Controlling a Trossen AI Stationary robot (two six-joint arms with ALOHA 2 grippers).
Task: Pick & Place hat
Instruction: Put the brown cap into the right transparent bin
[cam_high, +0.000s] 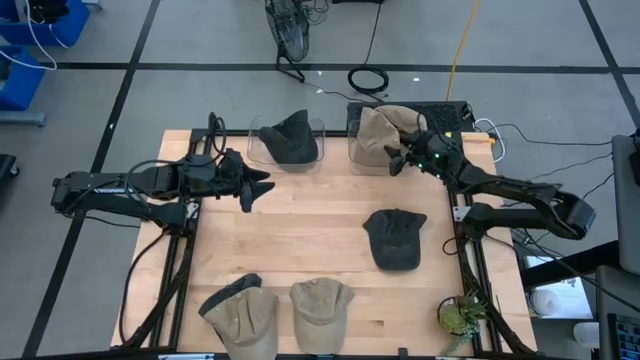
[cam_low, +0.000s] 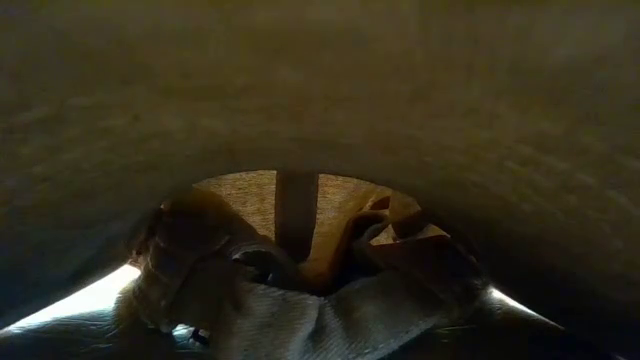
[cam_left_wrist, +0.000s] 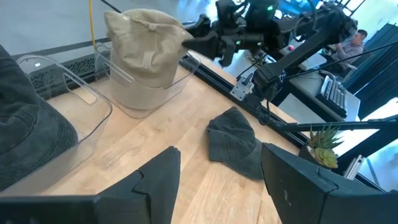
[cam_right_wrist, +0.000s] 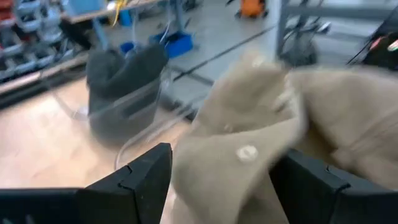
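Two tan fabric caps (cam_high: 242, 318) and (cam_high: 321, 308) are lying at the near edge of the pale wooden counter (cam_high: 300, 235), crowns soft and crumpled. A small green plant (cam_high: 460, 315) is sitting at the near right corner. Farther in, a dark grey cap (cam_high: 394, 238) is resting flat on the wood, its brim toward the near edge. The left hand (cam_high: 258, 185) is hovering over the counter's left side with its fingers spread and nothing between them. At the far edge, a clear plastic bin (cam_high: 253, 150) is holding another dark cap (cam_high: 290, 140). Beside it, the tan hat (cam_high: 383, 131) is sitting in a second clear bin (cam_left_wrist: 152, 99), crown up. The right hand (cam_high: 397, 158) is reaching at this hat with its fingers apart around the cloth. The low view is being almost wholly blocked by tan fabric (cam_low: 320, 120) lying against the lens.
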